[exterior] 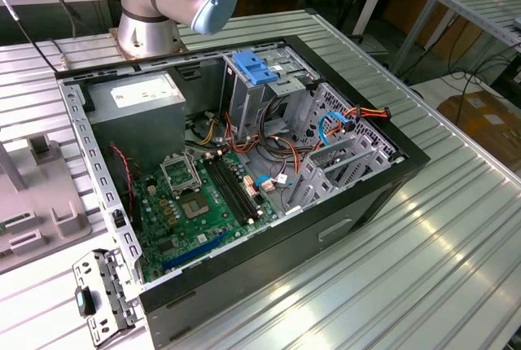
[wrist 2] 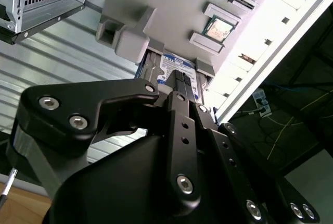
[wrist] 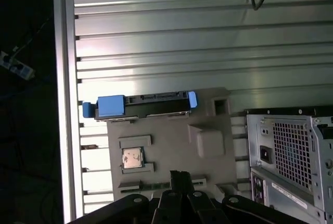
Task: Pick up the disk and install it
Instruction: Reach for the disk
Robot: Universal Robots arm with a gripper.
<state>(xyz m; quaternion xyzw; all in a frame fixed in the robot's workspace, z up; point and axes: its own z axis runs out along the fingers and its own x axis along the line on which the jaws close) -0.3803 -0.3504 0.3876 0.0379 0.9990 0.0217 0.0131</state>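
The disk (wrist: 151,100) stands on its edge in a slot of a grey holder (wrist: 171,135), a dark flat body with blue side rails at both ends. In the second wrist view the disk's (wrist 2: 174,67) white label with a blue band shows between the holder's (wrist 2: 156,10) blocks. My gripper (wrist: 180,175) hangs some way off the holder and points toward it, shut, with nothing between its tips. In the second wrist view the gripper (wrist 2: 184,81) lines up with the disk's label.
The open computer case (exterior: 244,163) lies on the ribbed aluminium table (exterior: 423,252), with a tall metal drive cage topped by a blue latch (exterior: 252,67) and a grey power-supply box (exterior: 138,102). A square chip (wrist: 132,158) sits in the grey holder. The case's rear (wrist: 291,156) stands beside it.
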